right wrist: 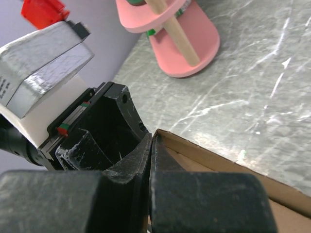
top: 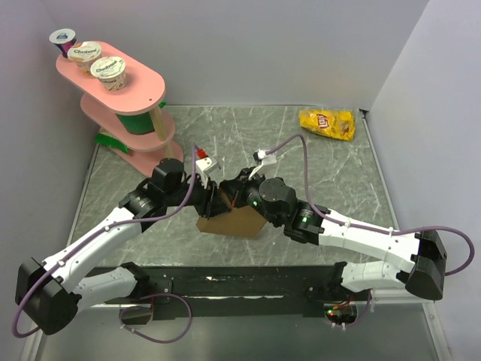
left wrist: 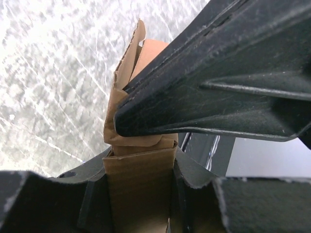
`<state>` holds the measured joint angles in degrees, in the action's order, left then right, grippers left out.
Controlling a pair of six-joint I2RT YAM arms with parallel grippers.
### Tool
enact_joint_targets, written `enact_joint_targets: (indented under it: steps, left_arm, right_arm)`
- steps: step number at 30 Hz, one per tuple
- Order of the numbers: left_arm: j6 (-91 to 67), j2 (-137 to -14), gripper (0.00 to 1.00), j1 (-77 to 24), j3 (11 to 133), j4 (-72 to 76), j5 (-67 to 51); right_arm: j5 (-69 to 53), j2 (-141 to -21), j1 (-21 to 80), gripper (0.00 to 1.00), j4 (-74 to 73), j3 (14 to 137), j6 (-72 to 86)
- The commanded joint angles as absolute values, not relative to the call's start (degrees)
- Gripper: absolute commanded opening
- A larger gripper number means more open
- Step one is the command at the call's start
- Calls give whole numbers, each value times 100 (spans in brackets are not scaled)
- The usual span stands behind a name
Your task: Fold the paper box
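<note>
A grey marbled desk [top: 248, 135] carries a pink tiered stand [top: 124, 83] at its far left corner. Three yogurt cups [top: 85, 53] sit in a row on the top shelf, their printed lids showing. Green pieces [top: 135, 120] show between the shelves, and a wooden dowel [top: 159, 113] runs down the stand's right side. A yellow chip bag [top: 327, 124] lies flat near the far right corner, well apart from the stand. Pale walls [top: 263, 45] close the desk in at the back and on both sides.

cups [top: 63, 37] [top: 85, 52] [top: 110, 69]: 3 | chip bag [top: 328, 123]: 1 | paper box [top: 233, 222]: 1 | rack [top: 139, 83]: 1
</note>
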<state>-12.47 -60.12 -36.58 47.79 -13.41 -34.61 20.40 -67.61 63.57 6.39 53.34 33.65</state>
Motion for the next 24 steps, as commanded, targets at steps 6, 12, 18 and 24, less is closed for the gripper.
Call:
enact_joint_targets:
  steps: [6, 12, 18, 24]
  left_arm:
    - [-554, -6389, 1, -3656, 5387, -2109, -3920]
    - [-211, -6512, 1, -3691, 5572, -2566, -3973]
    - [-176, -6829, 1, -4043, 5730, -2681, -3648]
    - [-193, -6952, 1, -4113, 5836, -2576, -3586]
  right_arm:
    - [1555, -6847, 6653, 0, 941, 5642, 2997]
    - [1468, -6855, 6662, 0, 1037, 5608, 2988]
    - [1283, -6978, 6662, 0, 1046, 5660, 3093]
    - [1178, -6970, 6653, 0, 1134, 5555, 3243]
